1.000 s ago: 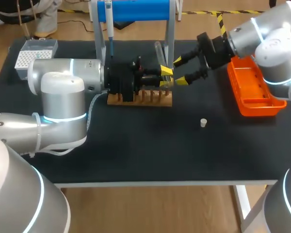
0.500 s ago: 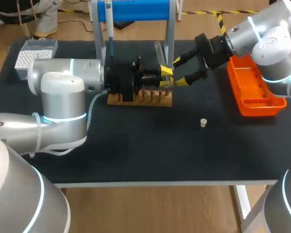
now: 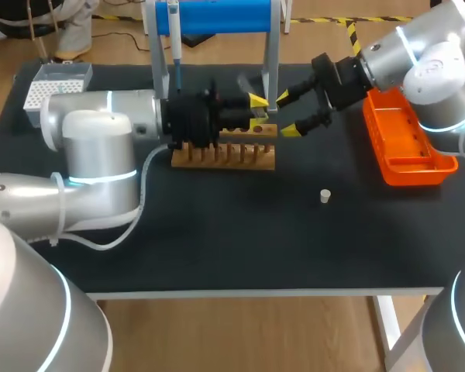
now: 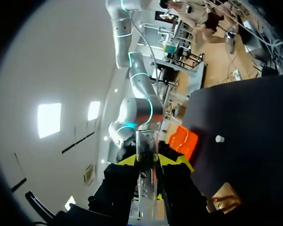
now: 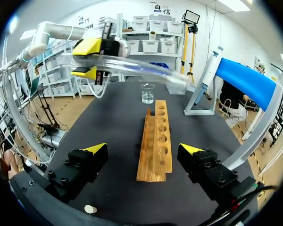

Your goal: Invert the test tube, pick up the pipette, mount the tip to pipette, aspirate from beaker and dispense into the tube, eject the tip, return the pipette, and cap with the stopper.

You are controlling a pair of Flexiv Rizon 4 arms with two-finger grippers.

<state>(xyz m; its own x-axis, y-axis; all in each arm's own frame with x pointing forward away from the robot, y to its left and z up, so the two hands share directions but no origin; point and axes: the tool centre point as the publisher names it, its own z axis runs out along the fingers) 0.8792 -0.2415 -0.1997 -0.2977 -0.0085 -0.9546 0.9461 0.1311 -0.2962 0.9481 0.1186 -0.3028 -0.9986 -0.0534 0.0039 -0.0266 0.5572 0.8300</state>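
A clear test tube [image 3: 248,87] is held above the wooden rack [image 3: 225,153], with my left gripper [image 3: 257,108] shut on it. In the left wrist view the tube [image 4: 146,153] stands between the yellow tips of that gripper [image 4: 153,161]. From the right wrist, the tube [image 5: 132,69] lies tilted nearly level over the rack [image 5: 156,141], and the left gripper [image 5: 86,60] clamps one end. My right gripper [image 3: 287,115] stands open just right of the tube, holding nothing. The pipette [image 3: 174,39] hangs on the blue stand [image 3: 217,15]. The white stopper [image 3: 324,195] lies on the mat. A beaker [image 5: 147,93] stands beyond the rack.
An orange tray [image 3: 407,143] lies at the right, under my right arm. A white tip box [image 3: 50,85] sits at the back left. The stand's legs [image 3: 271,54] rise just behind the rack and both grippers.
My left gripper has moved the test tube a little sideways and turned it slightly. The right gripper has shifted only slightly and stays open.
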